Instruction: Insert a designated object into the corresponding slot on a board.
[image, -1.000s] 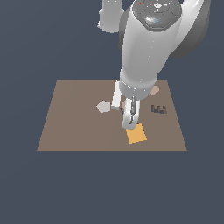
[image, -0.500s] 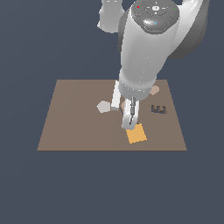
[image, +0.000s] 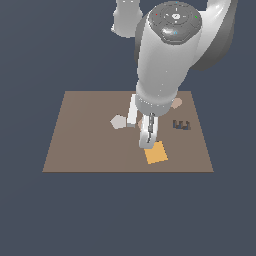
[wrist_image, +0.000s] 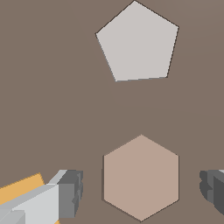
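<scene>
You are looking at an end effector (wrist_image: 141, 190) that is standing wide open and gripping nothing. Its fingers (wrist_image: 70, 192) are sitting either side of a flat tan hexagon (wrist_image: 141, 175) without touching it. Judging by that framing, the hexagon is the thing you are working on, though nothing is marking it as such.

How far along you are is not settling from these views. Every shape but the empty E-shaped slot is rendering flat on the bench (image: 75, 150), so you cannot tell a loose piece from a slot among the rest. The scene is fitting either an approach to pick the hexagon up or a release just after seating it. No shape is visibly sitting inside another.

Reading the exterior view as a clock face centred on the end effector (image: 147, 141):
- A pale pentagon (image: 118, 121) is lying at 10 o'clock, near but apart.
- An orange square (image: 156, 152) is lying just beside at 5 o'clock, and in the wrist view one finger is overlapping its edge.
- An empty E-shaped slot (image: 181, 125) is sitting at 2 o'clock.
- A pinkish piece (image: 176, 103) is peeking out at 1 o'clock, half hidden by the arm (image: 165, 60).

The arm is also hiding the hexagon in that view. The square is the closest neighbour, so it is crowding that finger.
</scene>
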